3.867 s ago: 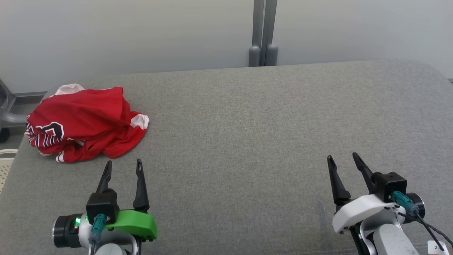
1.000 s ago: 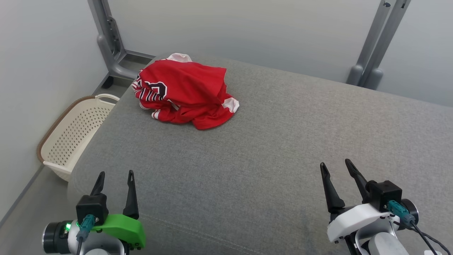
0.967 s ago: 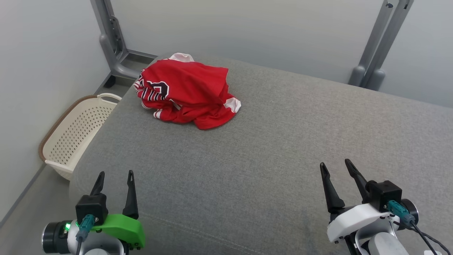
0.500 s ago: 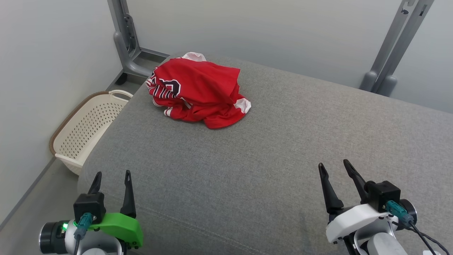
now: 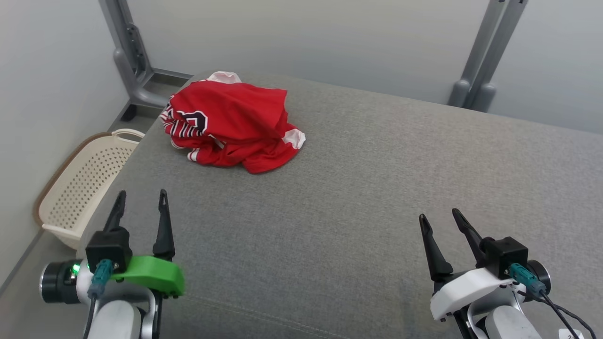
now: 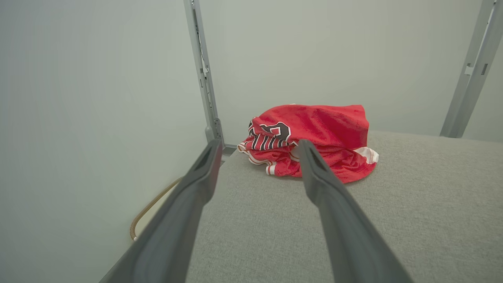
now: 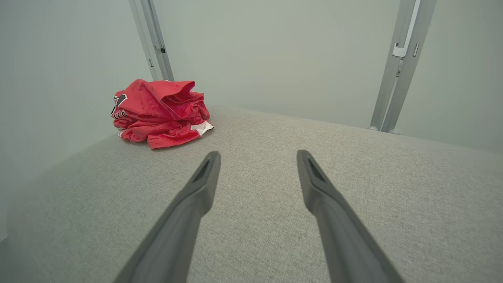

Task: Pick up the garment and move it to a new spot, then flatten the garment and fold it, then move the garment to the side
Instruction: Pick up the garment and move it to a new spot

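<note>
- Red jersey cloth with white trim and dark lettering: the garment [image 5: 231, 125] lies crumpled in a heap at the far left corner of the grey padded surface [image 5: 367, 197], close to its edge. It is neither lifted nor spread.
- Change: the whole head view has swung over the last few seconds. A cream perforated basket [image 5: 80, 188] on the floor by the left edge and a grey metal post [image 5: 129, 70] are now in frame. This is camera motion, not the garment, which has the same folds in the same corner.
- Left gripper [image 5: 141, 194]: jaws wide apart with nothing between them. It sits higher in the head view than half a second ago, above the near left edge and well short of the cloth. Its wrist view has the heap straight ahead.
- Right gripper [image 5: 437, 214]: jaws spread and empty, low at the near right, well apart from the garment. Its place in view has scarcely changed.
- Reading: the approach for the first pick-up is under way. The turn puts the heap ahead of the left arm, so that arm is the likelier one to take it. Moving, flattening and folding are all still to do.
- Caution: with the heap so near the edge, a push instead of a pinch could nudge it off.
</note>
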You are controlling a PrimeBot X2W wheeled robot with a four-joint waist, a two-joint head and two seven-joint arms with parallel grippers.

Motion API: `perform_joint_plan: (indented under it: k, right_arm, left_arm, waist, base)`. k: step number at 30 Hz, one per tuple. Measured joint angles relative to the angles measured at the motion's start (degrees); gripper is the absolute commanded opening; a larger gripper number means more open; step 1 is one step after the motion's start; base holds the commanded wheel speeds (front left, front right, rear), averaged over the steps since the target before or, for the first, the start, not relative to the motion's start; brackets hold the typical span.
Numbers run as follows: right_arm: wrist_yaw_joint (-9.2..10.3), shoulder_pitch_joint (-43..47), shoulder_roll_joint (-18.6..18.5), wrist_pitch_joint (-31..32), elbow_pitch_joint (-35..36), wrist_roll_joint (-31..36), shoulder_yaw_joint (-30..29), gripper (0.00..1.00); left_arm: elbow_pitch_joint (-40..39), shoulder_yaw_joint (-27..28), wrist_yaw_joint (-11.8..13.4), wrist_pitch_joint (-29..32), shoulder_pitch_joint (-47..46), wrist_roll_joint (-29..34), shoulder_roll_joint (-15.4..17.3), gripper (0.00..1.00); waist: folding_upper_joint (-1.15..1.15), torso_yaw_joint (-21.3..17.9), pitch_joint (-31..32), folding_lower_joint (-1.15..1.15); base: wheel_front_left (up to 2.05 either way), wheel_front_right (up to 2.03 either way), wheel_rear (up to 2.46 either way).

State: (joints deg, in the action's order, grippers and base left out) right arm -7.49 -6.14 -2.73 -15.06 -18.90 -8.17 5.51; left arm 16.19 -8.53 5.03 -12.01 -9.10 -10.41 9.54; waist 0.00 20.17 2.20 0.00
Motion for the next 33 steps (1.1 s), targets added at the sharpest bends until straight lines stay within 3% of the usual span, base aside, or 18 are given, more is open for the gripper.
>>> perform_joint_plan:
  k: [20,33]
  right_arm:
    - [0.00,-3.47,-0.02,0.00,-0.32,1.52,-0.52,1.00]
    - [0.00,-5.97,-0.04,-0.01,-0.27,0.80,-0.10,1.00]
  left_arm:
    - [6.03,2.31,-2.87,1.10,-21.78,-0.04,7.53,1.00]
    - [20.57,2.74,-6.65,2.89,-34.93,-1.14,12.18,1.00]
  waist:
    - [0.00,-14.17,-3.96,0.00]
    - [0.00,-22.47,-8.54,0.00]
  base:
    - [0.00,0.00,0.00]
    - [0.00,0.00,0.00]
